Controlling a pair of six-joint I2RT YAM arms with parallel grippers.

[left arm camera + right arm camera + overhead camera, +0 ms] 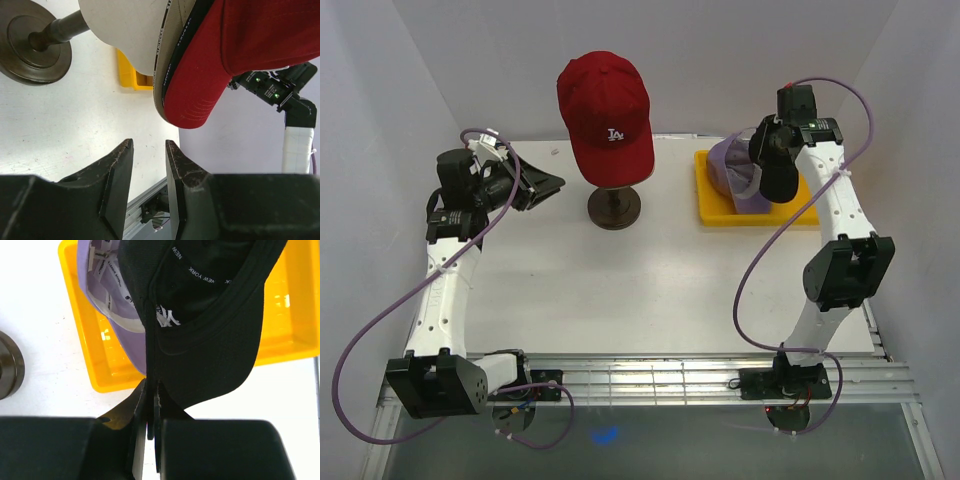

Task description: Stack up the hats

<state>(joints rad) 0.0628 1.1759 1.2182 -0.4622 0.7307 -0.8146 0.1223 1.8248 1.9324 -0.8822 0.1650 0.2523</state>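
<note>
A red hat with a white logo sits on the beige mannequin head. In the left wrist view the hat's own dark-edged inner band shows under the red brim. My left gripper is open and empty, left of the stand and high above the table; its fingertips are short of the red brim. My right gripper is shut on the brim of a black hat, which hangs over the yellow tray. A lavender hat lies in that tray, behind the black one.
The mannequin head's dark round stand is at the back middle of the white table. The yellow tray sits at the back right. White walls close in the sides and back. A metal rail runs along the near edge.
</note>
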